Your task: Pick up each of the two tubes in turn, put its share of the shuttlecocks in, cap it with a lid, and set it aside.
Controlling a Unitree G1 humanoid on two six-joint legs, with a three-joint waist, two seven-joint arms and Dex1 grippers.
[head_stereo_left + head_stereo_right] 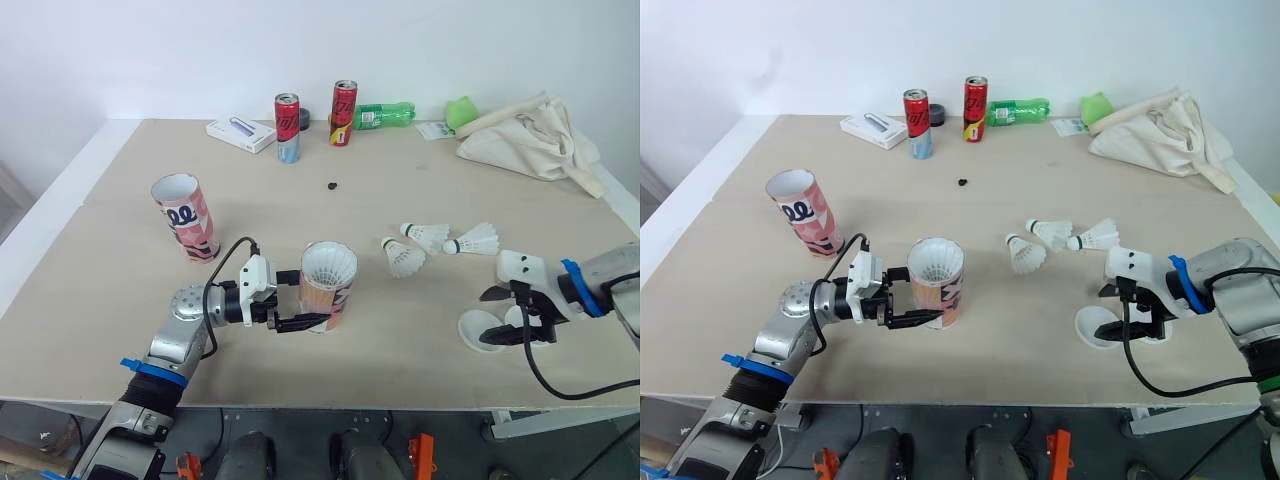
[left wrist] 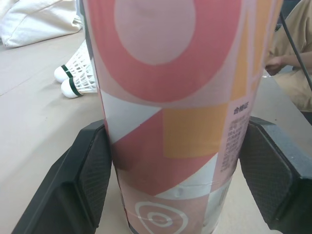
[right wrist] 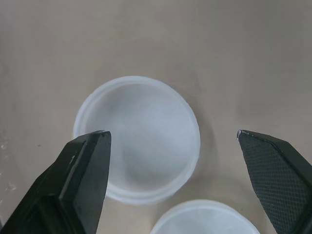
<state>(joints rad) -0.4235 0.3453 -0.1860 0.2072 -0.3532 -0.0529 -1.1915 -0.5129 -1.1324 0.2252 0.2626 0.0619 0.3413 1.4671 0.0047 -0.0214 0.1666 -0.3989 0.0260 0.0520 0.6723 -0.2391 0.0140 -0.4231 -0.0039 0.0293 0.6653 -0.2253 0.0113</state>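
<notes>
Step in hand, judging from the layout: fetching a lid for the first tube. Left tool (image 1: 305, 300) clenched on the lower half of the patterned tube (image 1: 328, 285), roughly upright near the front of the surface (image 1: 120, 300); resting on it or just lifted, cannot tell. White feathers (image 1: 329, 265) showing in the tube's mouth, so apparently loaded. Right tool (image 3: 173, 134) released, spread wide and poised over one white lid (image 3: 137, 139), with a second lid (image 3: 204, 218) just beside it, both flat at the right front. Loose shuttlecocks (image 1: 404, 258) lying between the held tube and the lids, likely the other tube's share. Second tube (image 1: 186, 217) standing open, well apart on the left.

Next: lower the right tool to straddle the rim of the lid beneath it, close gently to avoid buckling thin plastic or dragging its neighbour, lift, carry across above the loose shuttlecocks, press squarely onto the tube mouth, steadying with the left tool. Probably under halfway through.
</notes>
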